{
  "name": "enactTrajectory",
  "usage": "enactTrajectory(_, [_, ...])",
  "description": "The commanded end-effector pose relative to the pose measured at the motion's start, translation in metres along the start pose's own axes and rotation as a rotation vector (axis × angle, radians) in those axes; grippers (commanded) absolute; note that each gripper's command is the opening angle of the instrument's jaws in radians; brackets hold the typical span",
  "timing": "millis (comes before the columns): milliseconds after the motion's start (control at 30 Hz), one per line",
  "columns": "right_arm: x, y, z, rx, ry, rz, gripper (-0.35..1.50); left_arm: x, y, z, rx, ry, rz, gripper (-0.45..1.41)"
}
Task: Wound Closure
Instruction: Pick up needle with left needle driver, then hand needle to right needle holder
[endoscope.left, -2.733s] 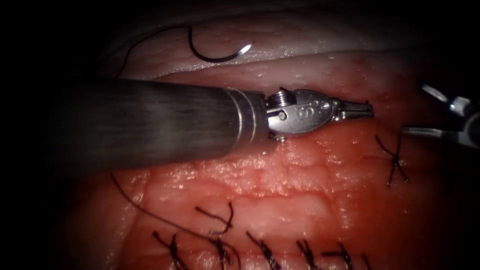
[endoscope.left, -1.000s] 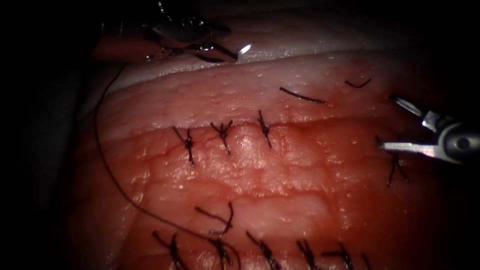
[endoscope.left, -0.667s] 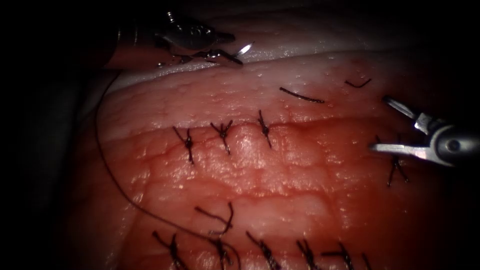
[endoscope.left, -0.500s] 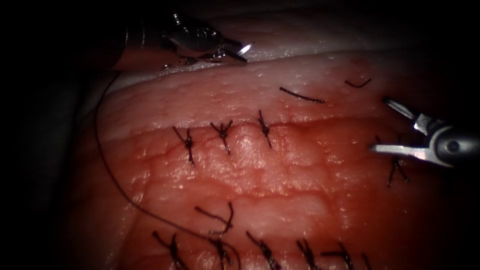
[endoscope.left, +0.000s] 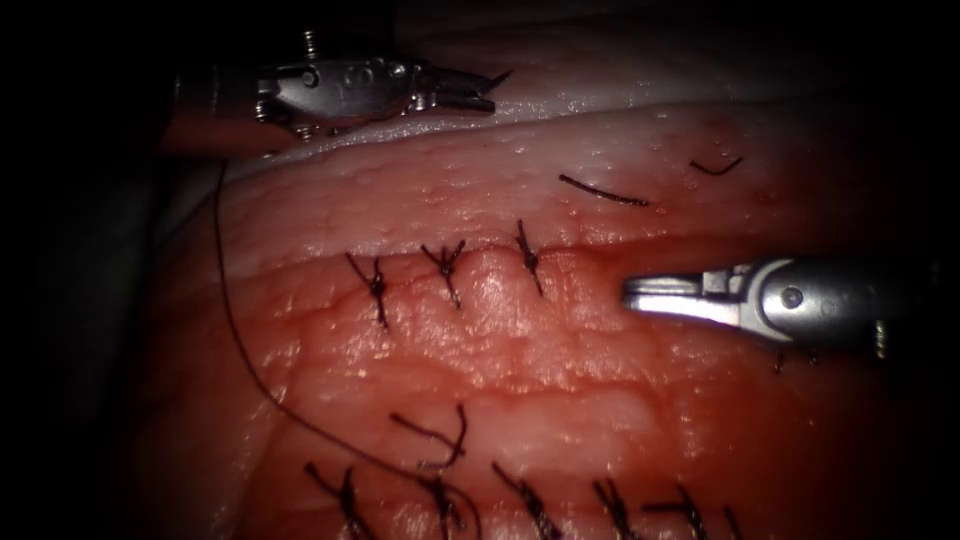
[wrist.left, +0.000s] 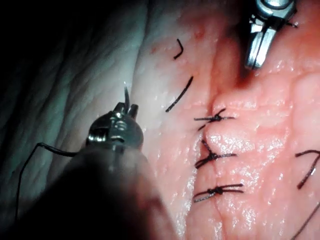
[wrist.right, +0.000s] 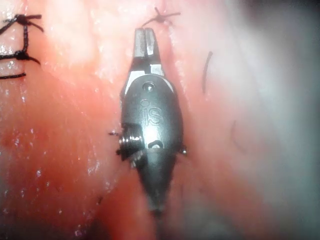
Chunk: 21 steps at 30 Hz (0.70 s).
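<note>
Gripping the needle near its tip upper left, the left tool might drop it, while the right tool sits closed, empty.

Silver metal pincer, rounded wrist housing stamped "is", small coiled screw, dark shaft

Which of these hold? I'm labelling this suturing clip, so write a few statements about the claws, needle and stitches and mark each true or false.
1. The left claw is shut on the needle. True.
2. The needle is in the tissue. False: it is held clear of it.
3. The right claw holds thread. False: it is shut on nothing.
4. Three stitches cross the cut left of the right claw. True.
</note>
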Motion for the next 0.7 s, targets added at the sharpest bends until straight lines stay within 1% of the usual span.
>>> enactTrajectory(33, [-0.0009, -0.0003, 0.0014, 0.004, 0.005, 0.000, -0.35, 0.0009, 0.0002, 0.0004, -0.004, 0.041, 0.007, -0.45])
enactTrajectory(67, [-0.0011, -0.0004, 0.0016, 0.005, 0.007, 0.003, -0.35, 0.0015, 0.0006, 0.0003, -0.014, 0.065, 0.009, -0.45])
enactTrajectory(100, [-0.0015, -0.0005, 0.0022, 0.010, 0.013, 0.004, -0.35, 0.0028, 0.0016, 0.0000, -0.033, 0.103, 0.023, -0.45])
enactTrajectory(133, [-0.0015, -0.0005, 0.0022, 0.010, 0.013, 0.004, -0.35, 0.0028, 0.0016, 0.0000, -0.033, 0.103, 0.023, -0.45])
enactTrajectory(167, [-0.0019, -0.0005, 0.0028, 0.013, 0.018, 0.006, -0.35, 0.0037, 0.0022, -0.0001, -0.029, 0.129, 0.032, -0.45])
enactTrajectory(200, [-0.0022, -0.0002, 0.0035, 0.021, 0.021, 0.003, -0.35, 0.0044, 0.0026, -0.0002, -0.006, 0.150, 0.051, -0.45])
enactTrajectory(267, [-0.0024, 0.0004, 0.0046, 0.007, 0.036, 0.015, -0.35, 0.0049, 0.0027, -0.0005, 0.034, 0.177, 0.085, -0.45])
enactTrajectory(300, [-0.0025, 0.0006, 0.0049, -0.008, 0.052, 0.021, -0.35, 0.0049, 0.0027, -0.0006, 0.040, 0.185, 0.096, -0.45])
enactTrajectory(367, [-0.0026, 0.0009, 0.0055, -0.017, 0.052, 0.032, -0.35, 0.0049, 0.0028, -0.0008, 0.044, 0.210, 0.108, -0.45])
enactTrajectory(400, [-0.0027, 0.0010, 0.0061, -0.022, 0.051, 0.038, -0.35, 0.0048, 0.0029, -0.0012, 0.060, 0.226, 0.120, -0.45])
enactTrajectory(567, [-0.0034, 0.0016, 0.0079, -0.028, 0.060, 0.056, -0.35, 0.0049, 0.0035, -0.0018, 0.059, 0.235, 0.129, -0.45])
enactTrajectory(700, [-0.0049, 0.0009, 0.0096, 0.005, 0.046, 0.053, -0.35, 0.0058, 0.0042, -0.0020, 0.062, 0.235, 0.158, -0.45])
